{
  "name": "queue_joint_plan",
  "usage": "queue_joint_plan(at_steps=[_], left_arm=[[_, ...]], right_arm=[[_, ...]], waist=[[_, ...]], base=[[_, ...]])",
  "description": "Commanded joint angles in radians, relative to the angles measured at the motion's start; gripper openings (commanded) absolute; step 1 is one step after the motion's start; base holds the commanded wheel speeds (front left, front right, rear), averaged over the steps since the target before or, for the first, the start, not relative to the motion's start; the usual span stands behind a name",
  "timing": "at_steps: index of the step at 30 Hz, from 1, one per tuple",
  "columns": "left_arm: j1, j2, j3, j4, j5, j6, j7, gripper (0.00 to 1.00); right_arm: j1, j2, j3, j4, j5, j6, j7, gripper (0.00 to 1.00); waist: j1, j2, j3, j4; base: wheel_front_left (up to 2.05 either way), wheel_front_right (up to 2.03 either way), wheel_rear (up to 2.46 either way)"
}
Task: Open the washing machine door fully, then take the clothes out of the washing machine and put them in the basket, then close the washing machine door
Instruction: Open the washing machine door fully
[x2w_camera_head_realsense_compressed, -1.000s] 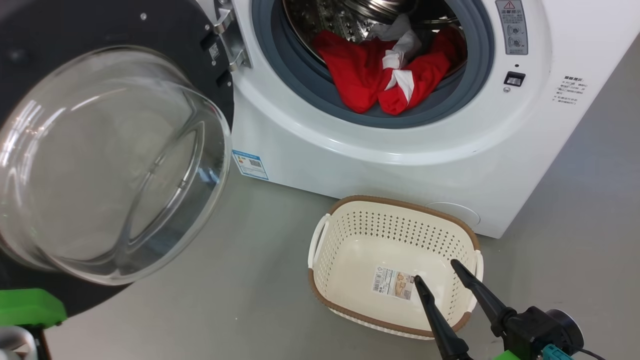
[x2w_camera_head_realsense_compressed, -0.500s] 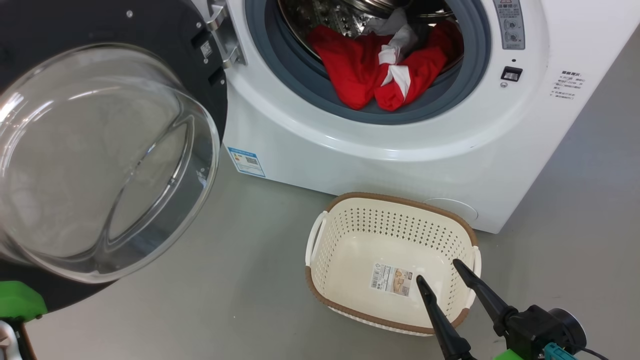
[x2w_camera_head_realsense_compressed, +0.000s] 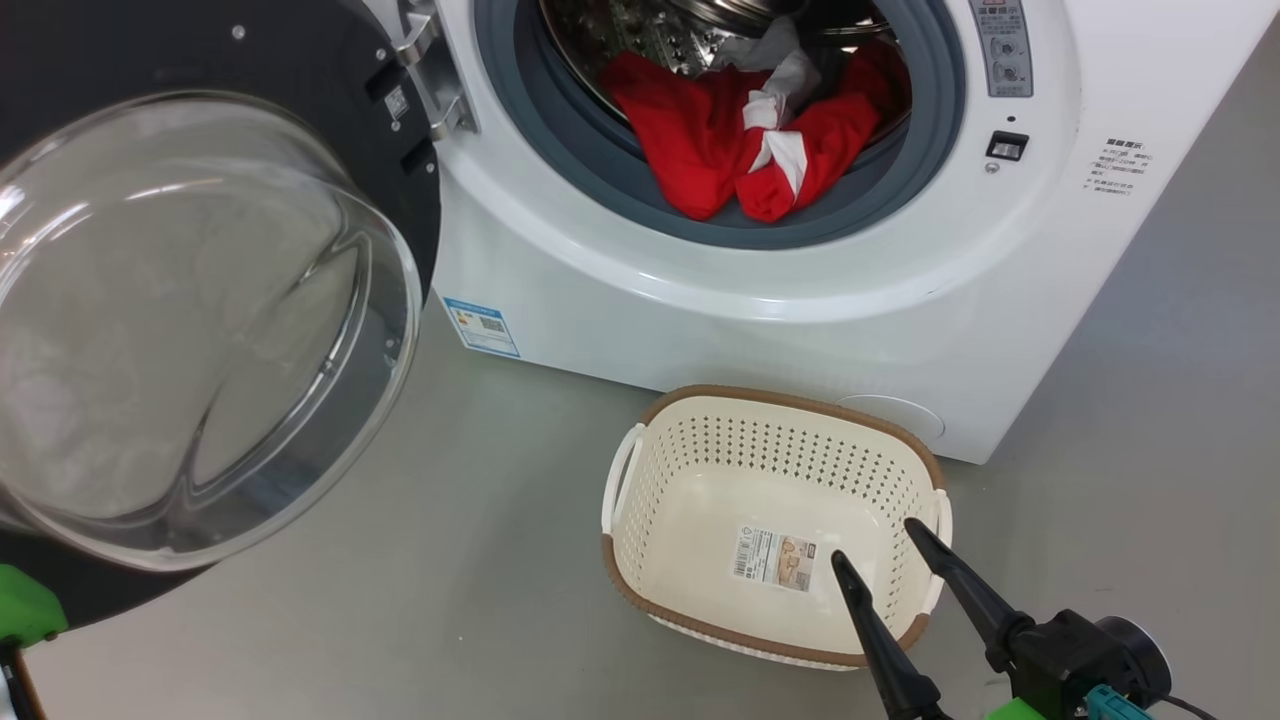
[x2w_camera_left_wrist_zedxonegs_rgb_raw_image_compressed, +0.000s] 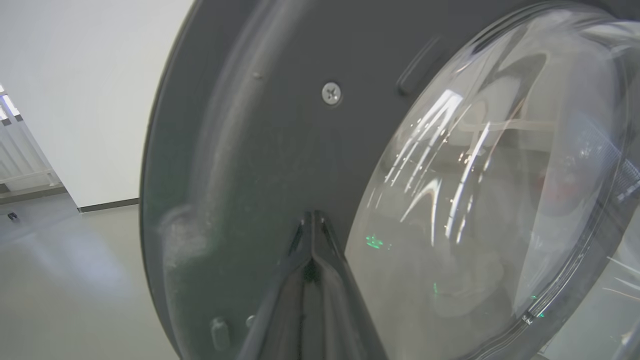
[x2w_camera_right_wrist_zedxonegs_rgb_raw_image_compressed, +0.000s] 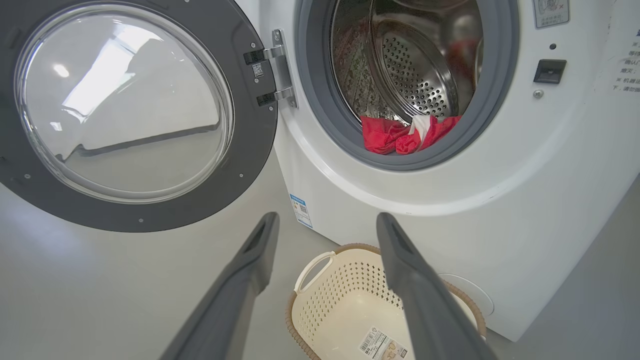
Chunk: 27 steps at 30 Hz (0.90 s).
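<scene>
The washing machine (x2w_camera_head_realsense_compressed: 800, 330) stands open, its door (x2w_camera_head_realsense_compressed: 190, 320) swung out to the left with the glass bowl facing me. Red clothes (x2w_camera_head_realsense_compressed: 740, 150) with white panels lie at the drum's front lip, partly over the grey ring. The cream basket (x2w_camera_head_realsense_compressed: 790, 400) sits on the floor before the machine, with only a barcode sticker inside. My right gripper (x2w_camera_head_realsense_compressed: 872, 540) hangs open over the basket's near right corner, nothing between its fingers. In the left wrist view my left gripper (x2w_camera_left_wrist_zedxonegs_rgb_raw_image_compressed: 311, 217) is shut, its tip against the door's (x2w_camera_left_wrist_zedxonegs_rgb_raw_image_compressed: 260, 150) black inner rim beside the glass.
Grey floor (x2w_camera_head_realsense_compressed: 480, 560) spreads left of and in front of the basket. The open door overhangs the floor at the left. In the right wrist view the steel drum (x2w_camera_right_wrist_zedxonegs_rgb_raw_image_compressed: 415, 75) is deep behind the clothes (x2w_camera_right_wrist_zedxonegs_rgb_raw_image_compressed: 407, 137), and the basket (x2w_camera_right_wrist_zedxonegs_rgb_raw_image_compressed: 320, 310) lies below the open fingers (x2w_camera_right_wrist_zedxonegs_rgb_raw_image_compressed: 260, 240).
The door has swung slightly further open to the left, and the green part of my left arm has slid toward the picture's edge. The head view itself shifted a little. My right gripper is unmoved.
</scene>
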Motion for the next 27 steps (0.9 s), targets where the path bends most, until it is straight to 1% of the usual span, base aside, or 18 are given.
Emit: queue_joint_plan(at_steps=[1,6,10,15,16,21,23,24,25,26,27], left_arm=[[-0.050,0.066,0.050,-0.003,0.002,-0.006,-0.010,0.00],[-0.055,0.067,0.062,0.022,0.002,-0.007,-0.011,0.00],[-0.048,0.064,0.077,-0.004,0.012,-0.008,-0.012,0.00],[-0.022,0.051,0.094,-0.071,0.020,-0.006,-0.012,0.00],[-0.002,0.042,0.098,-0.121,0.025,-0.007,-0.012,0.00],[0.058,0.003,0.101,-0.255,0.009,-0.018,-0.012,0.00],[0.069,-0.006,0.100,-0.283,0.000,-0.021,-0.012,0.00],[0.081,-0.012,0.095,-0.309,-0.003,-0.023,-0.008,0.03],[0.091,-0.018,0.092,-0.336,-0.007,-0.024,-0.004,0.31],[0.101,-0.023,0.089,-0.362,-0.012,-0.027,-0.001,0.44],[0.109,-0.027,0.088,-0.386,-0.016,-0.027,0.002,0.60]], right_arm=[[-0.039,-0.002,0.029,-0.024,-0.001,0.002,-0.003,1.00],[-0.036,-0.003,0.032,-0.020,0.001,0.002,-0.004,1.00],[-0.034,-0.002,0.030,-0.017,0.002,0.002,-0.007,1.00],[-0.028,0.002,0.032,-0.010,0.007,0.002,-0.015,1.00],[-0.026,0.004,0.033,-0.006,0.011,0.002,-0.021,1.00],[-0.023,0.010,0.034,0.006,0.020,0.002,-0.039,1.00],[-0.024,0.011,0.035,0.009,0.021,0.002,-0.043,1.00],[-0.024,0.011,0.034,0.012,0.023,0.002,-0.047,1.00],[-0.025,0.012,0.033,0.015,0.025,0.002,-0.052,1.00],[-0.026,0.013,0.032,0.019,0.026,0.002,-0.056,1.00],[-0.027,0.013,0.031,0.022,0.028,0.002,-0.061,1.00]], waist=[[0.0000,0.0000,-0.001,-0.003],[0.0000,0.0000,-0.008,-0.014],[0.0000,0.0000,-0.017,-0.016],[0.0000,0.0000,-0.031,-0.017],[0.0000,0.0000,-0.039,-0.018],[0.0000,0.0000,-0.053,-0.023],[0.0000,0.0000,-0.055,-0.026],[0.0000,0.0000,-0.057,-0.028],[0.0000,0.0000,-0.058,-0.031],[0.0000,0.0000,-0.060,-0.034],[0.0000,0.0000,-0.061,-0.037]], base=[[0.00,0.00,0.00],[0.00,0.00,0.00],[0.00,0.00,0.00],[0.00,0.00,0.00],[0.00,0.00,0.00],[0.00,0.00,0.00],[0.00,0.00,0.00],[0.00,0.00,0.00],[0.00,0.00,0.00],[0.00,0.00,0.00],[0.00,0.00,0.00]])
